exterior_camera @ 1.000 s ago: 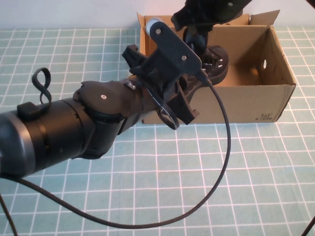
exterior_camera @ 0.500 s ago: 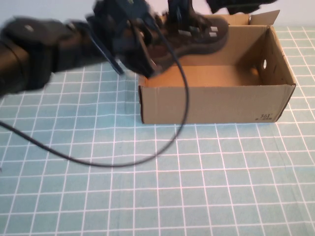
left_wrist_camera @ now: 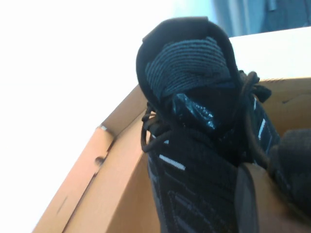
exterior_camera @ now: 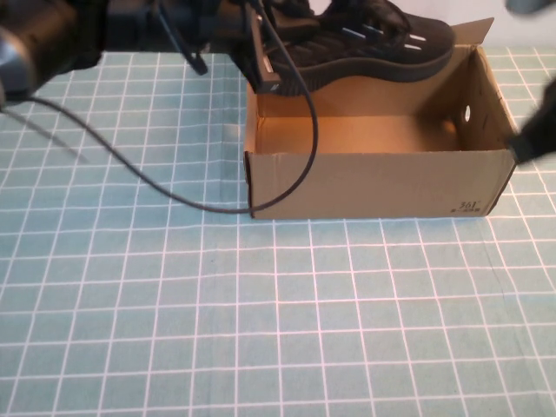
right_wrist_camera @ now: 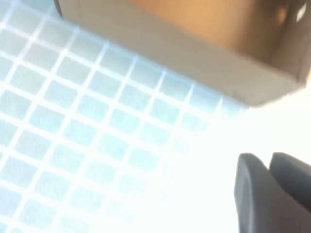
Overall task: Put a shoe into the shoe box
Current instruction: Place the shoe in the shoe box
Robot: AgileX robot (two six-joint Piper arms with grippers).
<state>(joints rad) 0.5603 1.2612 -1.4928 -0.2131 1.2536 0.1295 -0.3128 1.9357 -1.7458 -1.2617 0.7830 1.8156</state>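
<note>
Nearest the camera in the high view we note the table (exterior_camera: 261,330), covered in a green mat with a white grid, filling the lower half of the frame. Above centre sits the shoe box (exterior_camera: 373,182), brown corrugated cardboard, open on top, small black print at its lower right front corner, a round hole in its right wall. A black cable (exterior_camera: 295,148) loops from the upper left down over the box's front left corner. At the right edge of the frame, level with the box's right front corner, we see a blurred dark shape, the right gripper (right_wrist_camera: 265,170); in the right wrist view its two grey fingers stand close together with nothing between them. Farthest back, at the top of the frame, the shoe (exterior_camera: 382,48) is up over the rear left part of the box, toe toward the upper right. The left gripper (exterior_camera: 261,43) enters from the upper left and is clamped on the shoe's heel end
</note>
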